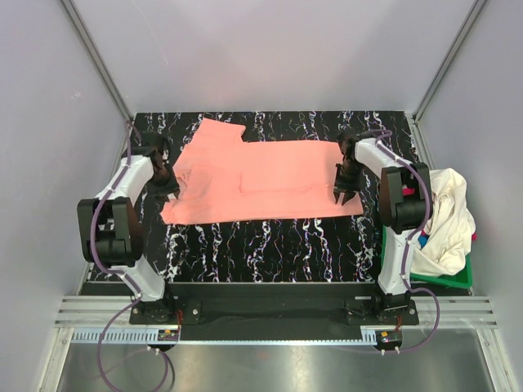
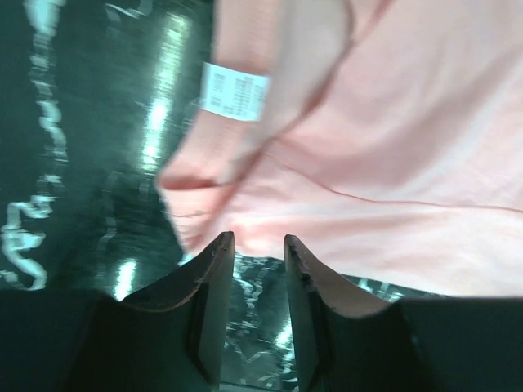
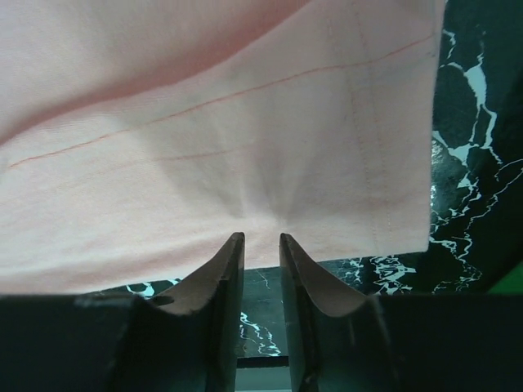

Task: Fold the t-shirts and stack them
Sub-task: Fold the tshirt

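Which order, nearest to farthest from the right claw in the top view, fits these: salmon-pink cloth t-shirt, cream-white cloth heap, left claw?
1. Salmon-pink cloth t-shirt: its edge lies at the right claw tips.
2. Cream-white cloth heap: off to the right side.
3. Left claw: across the shirt, far left.

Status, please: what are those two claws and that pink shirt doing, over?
Left gripper partly open, at neck end. Right gripper at hem, grip unclear. Salmon-pink cloth t-shirt spread out, not stacked. Nothing on it.

Bright even light; blurry left-wrist view.
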Tool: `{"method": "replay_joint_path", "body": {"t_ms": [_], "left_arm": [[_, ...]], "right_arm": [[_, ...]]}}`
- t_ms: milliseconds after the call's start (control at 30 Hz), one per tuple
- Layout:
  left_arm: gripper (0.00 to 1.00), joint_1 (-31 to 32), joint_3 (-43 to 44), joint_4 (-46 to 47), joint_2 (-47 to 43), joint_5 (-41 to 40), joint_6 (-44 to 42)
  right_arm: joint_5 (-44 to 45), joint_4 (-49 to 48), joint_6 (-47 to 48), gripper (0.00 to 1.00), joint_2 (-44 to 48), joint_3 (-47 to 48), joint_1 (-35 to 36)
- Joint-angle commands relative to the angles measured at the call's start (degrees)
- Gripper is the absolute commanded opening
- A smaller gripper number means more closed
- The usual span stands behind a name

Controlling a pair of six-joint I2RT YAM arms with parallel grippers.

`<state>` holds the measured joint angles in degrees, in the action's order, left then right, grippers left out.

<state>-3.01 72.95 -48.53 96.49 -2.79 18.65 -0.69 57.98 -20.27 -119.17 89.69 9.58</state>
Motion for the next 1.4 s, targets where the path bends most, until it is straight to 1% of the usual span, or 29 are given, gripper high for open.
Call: {"method": "replay_joint_path", "body": {"t_ms": [0,133,233,333,400,433,533,567,700,733,800,833,900,933,1000,1033,1067,1100,1133,1167,1200,1233,1267,1300,1333,1367], "left_arm": [[0.35,0.63,-1.57,0.63,-1.04,6.83,4.54],[0.35,0.63,-4.83,3.44,-1.04,7.18,7.0],[0.34,-0.33,-6.85,3.88,2.9,6.92,10.34],[0.34,-1.73,-8.26,4.93,4.93,5.87,12.37],[0.34,-2.27,-7.39,5.03,6.6,4.46,12.37],[0.35,-2.36,-6.69,4.59,7.57,2.98,12.37],[0.36,-2.36,-4.05,4.68,9.06,2.09,12.46],[0.37,-2.36,-3.26,4.5,10.81,0.87,12.63],[0.37,-2.44,3.85,1.43,16.97,-0.99,12.46],[0.37,-2.44,7.18,1.16,18.28,-1.86,11.94],[0.37,-2.71,11.06,-1.02,22.85,-4.76,10.71],[0.37,-3.06,16.12,-1.99,26.0,-5.55,10.18],[0.37,-3.32,21.77,-4.63,29.01,-7.14,8.69],[0.37,-3.41,27.37,-5.16,31.8,-7.06,7.81],[0.38,-3.32,34.42,-7.35,34.81,-8.99,5.96],[0.38,-3.41,37.85,-8.32,38.04,-9.34,5.35],[0.39,-3.32,45.45,-9.2,39.46,-10.65,4.12],[0.4,-3.32,48.66,-11.73,40.61,-11.44,3.93],[0.42,-3.24,51.56,-12.63,41.32,-12.32,3.58],[0.44,-3.15,53.51,-13.07,40.72,-14.77,3.06],[0.46,-3.06,53.09,-12.82,39.49,-15.84,2.79],[0.52,-2.89,51.96,-11.94,35.74,-16.89,2.53],[0.54,-2.88,50.55,-11.33,33.35,-18.38,2.35],[0.56,-2.71,46.54,-9.93,30.89,-18.74,2.35],[0.57,-2.27,44.41,-9.22,25.65,-18.75,2.44],[0.59,-1.92,41.78,-8.43,22.98,-17.79,2.79]], "right_arm": [[2.88,2.14,1.11,0.32,0.61,3.47,-0.44],[3.32,1.36,1.29,0.34,-0.26,3.56,-0.79],[3.33,0.48,1.46,0.35,-2.37,3.39,-1.85],[3.59,-0.58,1.64,0.35,-3.6,1.99,-2.55],[3.33,-0.5,1.38,0.35,-4.05,1.19,-2.64],[2.8,-0.93,1.38,0.36,-3.79,-0.46,-2.64],[2.01,-1.98,0.32,0.36,-1.69,-5.11,-2.47],[1.4,-2.25,-0.2,0.36,-1.07,-6.44,-2.55],[0.95,-3.83,-1.35,0.37,2.36,-13.04,-2.47],[-0.53,-4.36,-1.52,0.37,3.76,-15.22,-2.38],[-1.68,-4.8,-2.14,0.37,5.61,-17.08,-1.41],[-2.29,-4.71,-2.14,0.38,6.14,-18.31,0.07],[-2.82,-4.45,-2.93,0.39,8.07,-19.02,2.18],[-3.87,-4.45,-3.37,0.39,8.52,-19.72,3.67],[-5.72,-4.8,-4.86,0.4,9.31,-20.34,8.15],[-8.25,-5.24,-5.56,0.4,9.57,-20.87,9.65],[-9.93,-5.5,-6.96,0.4,9.84,-21.05,11.14],[-11.77,-6.03,-7.67,0.4,9.93,-21.4,14.46],[-14.49,-6.73,-8.2,0.4,10.45,-21.92,15.89],[-15.3,-6.91,-8.73,0.4,10.89,-21.93,17.64],[-15.83,-6.91,-8.64,0.4,12.2,-21.84,20.01],[-16.44,-6.82,-8.47,0.41,13.17,-21.4,20.99],[-16.36,-6.82,-7.95,0.42,14.4,-21.22,21.44],[-16.1,-6.74,-7.77,0.43,16.76,-20.96,21.62],[-14.97,-6.21,-7.5,0.44,17.91,-20.09,21.53],[-14.0,-5.6,-6.28,0.48,18.79,-19.3,21.62]]}}
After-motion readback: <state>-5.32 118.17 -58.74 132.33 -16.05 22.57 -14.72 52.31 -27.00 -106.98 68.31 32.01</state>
